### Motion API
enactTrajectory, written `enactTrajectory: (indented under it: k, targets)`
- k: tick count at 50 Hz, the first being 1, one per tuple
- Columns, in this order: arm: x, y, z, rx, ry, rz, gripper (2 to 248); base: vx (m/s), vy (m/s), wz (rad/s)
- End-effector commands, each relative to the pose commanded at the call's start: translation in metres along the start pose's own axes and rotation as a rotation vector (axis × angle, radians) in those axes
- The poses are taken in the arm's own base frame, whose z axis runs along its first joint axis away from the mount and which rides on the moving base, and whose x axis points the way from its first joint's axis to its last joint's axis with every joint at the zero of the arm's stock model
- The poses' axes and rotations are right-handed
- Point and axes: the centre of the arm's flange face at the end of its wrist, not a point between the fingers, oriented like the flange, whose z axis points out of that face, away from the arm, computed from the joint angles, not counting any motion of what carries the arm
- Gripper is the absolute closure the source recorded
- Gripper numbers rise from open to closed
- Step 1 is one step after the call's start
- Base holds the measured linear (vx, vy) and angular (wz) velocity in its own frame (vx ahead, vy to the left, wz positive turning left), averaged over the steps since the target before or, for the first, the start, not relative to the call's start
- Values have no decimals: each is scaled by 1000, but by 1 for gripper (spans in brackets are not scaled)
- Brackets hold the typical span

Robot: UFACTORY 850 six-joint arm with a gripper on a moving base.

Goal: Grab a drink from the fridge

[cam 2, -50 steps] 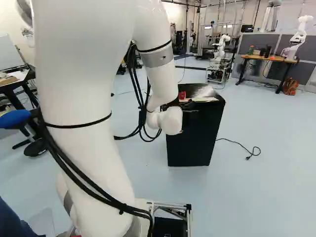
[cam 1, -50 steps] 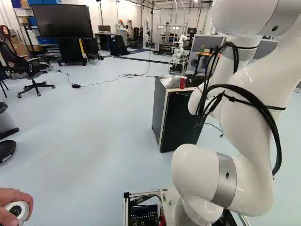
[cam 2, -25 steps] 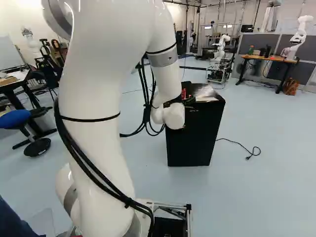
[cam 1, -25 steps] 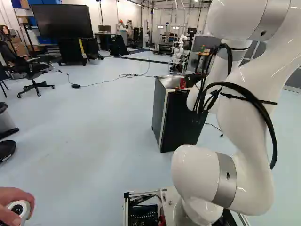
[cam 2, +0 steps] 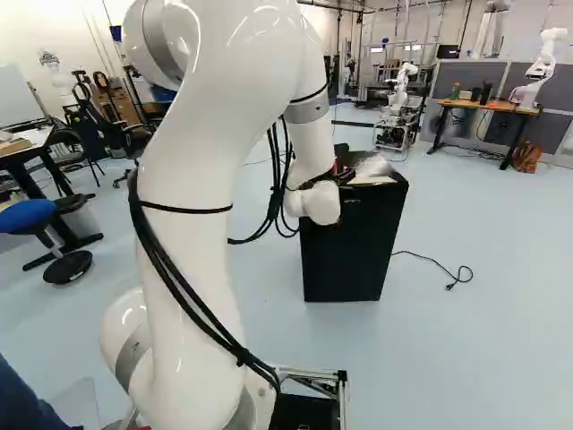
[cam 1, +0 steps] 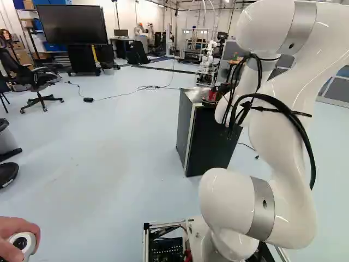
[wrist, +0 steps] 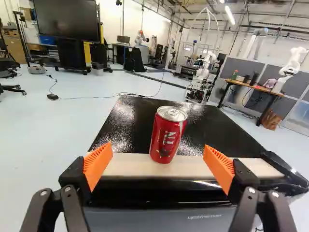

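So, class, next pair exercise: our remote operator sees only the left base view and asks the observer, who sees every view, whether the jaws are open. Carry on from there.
Observer: Yes, open; the orange pads face each other across a wide gap.
Operator: Is either pad against the red can?
Observer: No. The wrist view shows space between the can and the pad on each side.
Operator: I can't make out its foot. Where does that rest?
Observer: Its base reaches onto the pale strip along the edge of the fridge top nearest the jaws.
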Motion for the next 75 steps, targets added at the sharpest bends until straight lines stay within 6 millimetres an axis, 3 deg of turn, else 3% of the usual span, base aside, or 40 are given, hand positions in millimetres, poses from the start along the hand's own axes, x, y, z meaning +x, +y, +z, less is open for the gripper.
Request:
enactTrajectory:
  k: [20, 44, 45, 49, 50, 54, 55, 59, 60, 75]
  targets:
    - [-3, 14, 32, -4, 23, -11, 3, 0, 0, 0]
    - [-5, 23, 48, -8, 35, -17, 12, 0, 0, 0]
    - [-5, 23, 48, -8, 35, -17, 50, 0, 0, 0]
    - [-5, 23, 48, -8, 35, -17, 50, 0, 0, 0]
    - [-5, 23, 48, -8, 35, -17, 88, 0, 0, 0]
    - [-5, 23, 48, -8, 35, -17, 88, 0, 0, 0]
    - [-5, 23, 48, -8, 35, -17, 126, 0, 0, 0]
    - [-5, 23, 48, -8, 35, -17, 126, 0, 0, 0]
    - [-5, 23, 48, -8, 35, -17, 154, 0, 0, 0]
    - [7, 24, 46, -12, 52, -26, 154, 0, 0, 0]
